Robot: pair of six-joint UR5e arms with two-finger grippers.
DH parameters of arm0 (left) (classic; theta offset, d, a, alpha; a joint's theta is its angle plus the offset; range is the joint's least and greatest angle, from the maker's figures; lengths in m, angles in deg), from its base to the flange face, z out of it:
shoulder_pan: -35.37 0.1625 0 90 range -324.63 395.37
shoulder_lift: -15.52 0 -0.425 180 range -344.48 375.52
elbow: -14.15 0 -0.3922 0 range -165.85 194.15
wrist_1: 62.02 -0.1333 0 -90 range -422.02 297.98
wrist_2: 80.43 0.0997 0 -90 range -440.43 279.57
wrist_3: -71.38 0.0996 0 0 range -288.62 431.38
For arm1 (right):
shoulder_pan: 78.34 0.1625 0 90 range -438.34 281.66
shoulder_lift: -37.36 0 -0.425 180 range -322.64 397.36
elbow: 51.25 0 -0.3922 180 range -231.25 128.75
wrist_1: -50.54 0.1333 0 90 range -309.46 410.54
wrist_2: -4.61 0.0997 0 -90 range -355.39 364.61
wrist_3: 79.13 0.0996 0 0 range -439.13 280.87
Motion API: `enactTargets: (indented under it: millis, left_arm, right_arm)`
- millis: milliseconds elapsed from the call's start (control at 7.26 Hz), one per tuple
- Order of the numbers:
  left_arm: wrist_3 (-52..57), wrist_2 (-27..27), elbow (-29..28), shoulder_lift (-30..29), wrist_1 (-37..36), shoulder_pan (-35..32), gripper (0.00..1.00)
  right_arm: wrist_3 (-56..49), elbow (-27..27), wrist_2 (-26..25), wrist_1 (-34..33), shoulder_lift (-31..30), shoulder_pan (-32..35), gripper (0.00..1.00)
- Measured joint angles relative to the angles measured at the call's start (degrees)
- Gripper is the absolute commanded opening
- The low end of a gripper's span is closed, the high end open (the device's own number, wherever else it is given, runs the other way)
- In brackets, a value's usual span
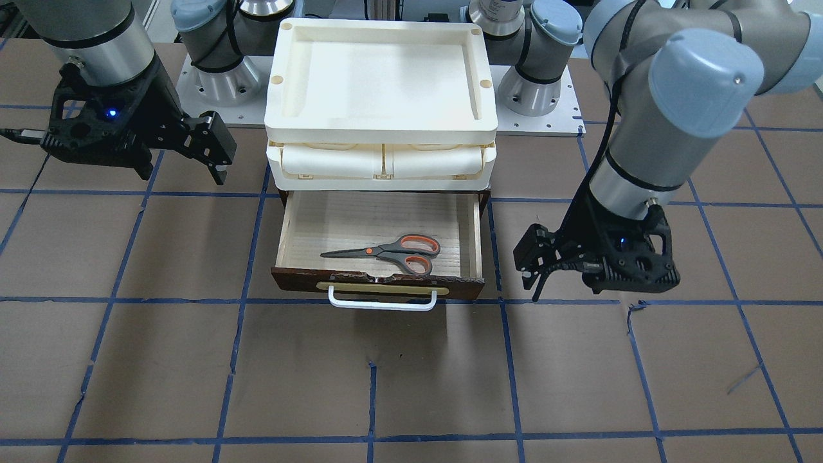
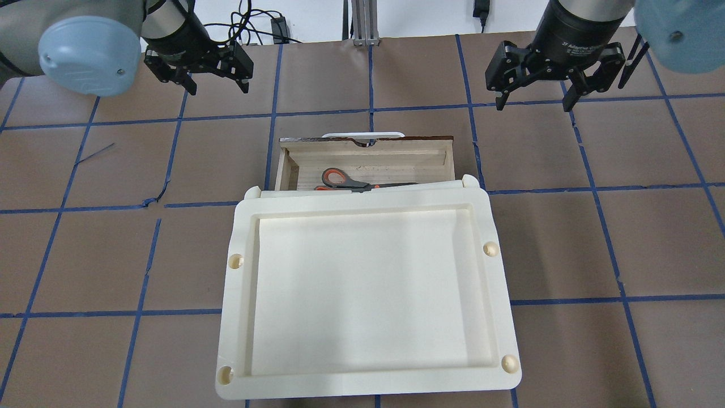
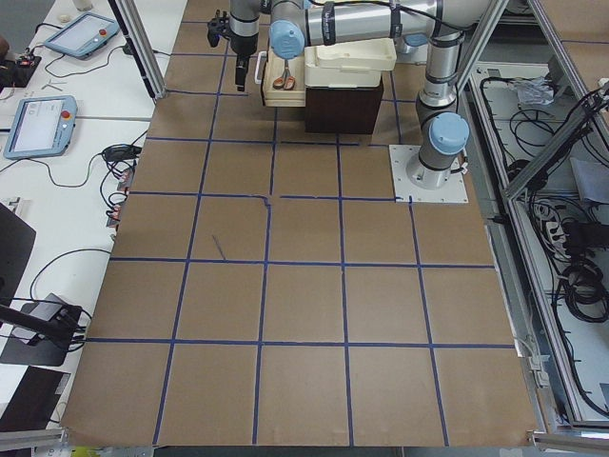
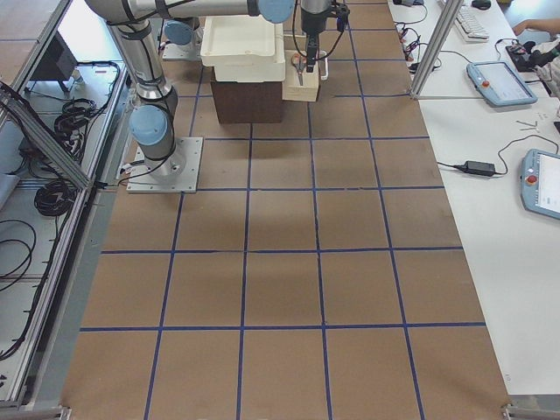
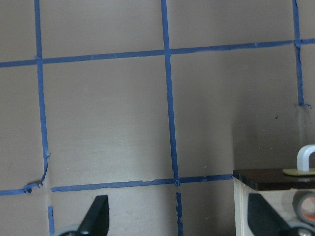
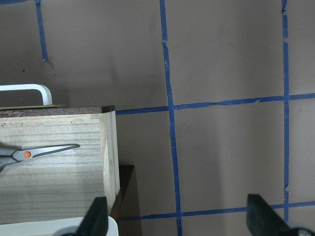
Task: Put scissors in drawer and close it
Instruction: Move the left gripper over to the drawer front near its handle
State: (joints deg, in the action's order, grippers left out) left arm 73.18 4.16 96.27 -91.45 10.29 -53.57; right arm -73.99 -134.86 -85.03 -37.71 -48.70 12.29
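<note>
The scissors (image 1: 386,252) lie flat inside the drawer (image 1: 379,283), which is pulled out from under the stacked cream trays (image 1: 380,83). Their long axis runs along the drawer's width, roughly parallel to its dark front and close behind it. The slim blades point toward the robot's right and the grey-and-orange loop handles sit toward its left. In the right wrist view the blade tip stops short of the drawer's pale side wall. A white bar handle (image 1: 382,303) and a brass-coloured plate show on the chipped front. The only writing is a white label on the right gripper's body in the overhead view, which begins "2F Adaptive"; the rest is too small to read. The left gripper (image 2: 218,85) and the right gripper (image 2: 533,102) both hang over the brown table (image 1: 289,373) with its blue tape grid, 1 off each side of the drawer. The scissors lie between the 2 grippers, well apart from both. Each gripper's fingers are spread with nothing between them.
</note>
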Motion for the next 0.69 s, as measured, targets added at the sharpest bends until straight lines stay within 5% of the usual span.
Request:
enactTargets:
  millis: [689]
  left_arm:
    - [-3.57, -3.63, -1.16, -8.53, 0.46, -3.0, 1.0]
  right_arm:
    - [-0.07, 0.45, -0.41, 1.59, 0.41, 0.24, 1.0]
